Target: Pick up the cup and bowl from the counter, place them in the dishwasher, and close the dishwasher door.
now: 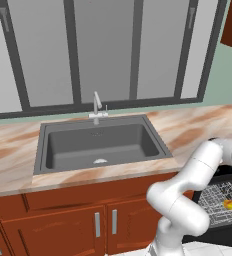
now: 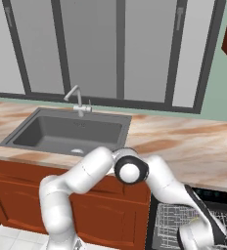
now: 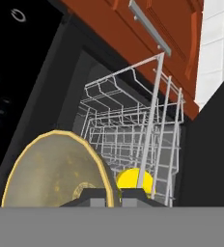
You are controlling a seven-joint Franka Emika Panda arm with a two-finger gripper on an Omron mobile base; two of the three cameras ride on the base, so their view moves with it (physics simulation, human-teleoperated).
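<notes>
The gripper [image 3: 113, 192], jaws closed on the rim of the tan bowl [image 3: 56, 171], reaches into the dishwasher [image 3: 65, 96] over its wire rack [image 3: 133, 130] beside the yellow cup [image 3: 133, 181]; judging so, next comes lowering and releasing.

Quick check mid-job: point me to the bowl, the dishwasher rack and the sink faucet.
bowl [image 3: 56, 169]: hand view, its round gold-rimmed face.
dishwasher rack [image 3: 133, 130]: hand view, pale wire grid at its middle.
sink faucet [image 1: 96, 104]: left base view, its upright spout.
</notes>
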